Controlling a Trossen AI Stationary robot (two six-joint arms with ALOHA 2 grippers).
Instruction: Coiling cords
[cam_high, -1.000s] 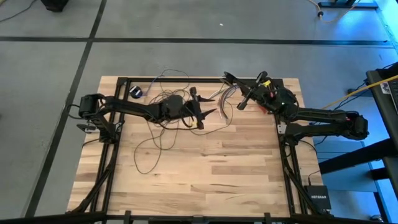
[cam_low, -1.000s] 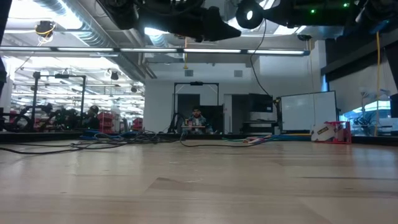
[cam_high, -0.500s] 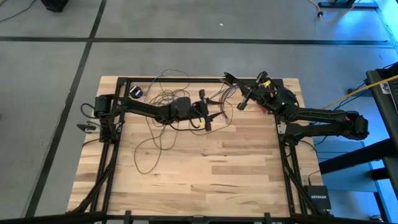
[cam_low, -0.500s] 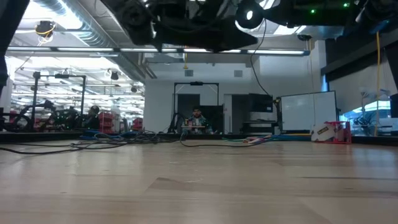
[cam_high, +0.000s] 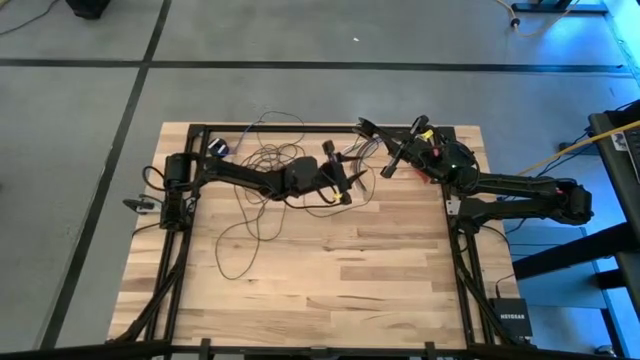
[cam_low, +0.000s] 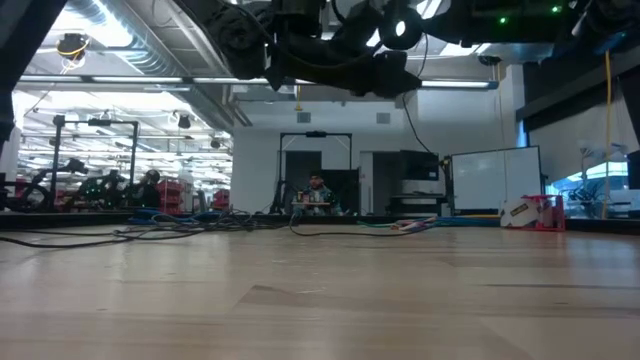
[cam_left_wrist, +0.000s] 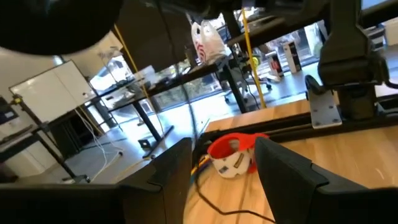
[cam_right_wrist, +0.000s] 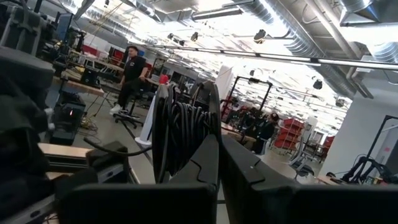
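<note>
Bright overhead lights, glare, blue cast

A light wooden table (cam_high: 330, 270) with a dark frame along its edges carries the cords (cam_high: 262, 200), a thin dark wire sprawled in many loose loops over its far left part. A small black round puck (cam_high: 219, 148) lies near the far left corner.

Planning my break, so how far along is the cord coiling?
Early on. Done: one black cord looks coiled; another sprawls in loose loops across the table. In hand: the right tool, raised at the far edge, is shut on a wire bundle; the left tool is open and empty. Left: gathering all the loops.
</note>
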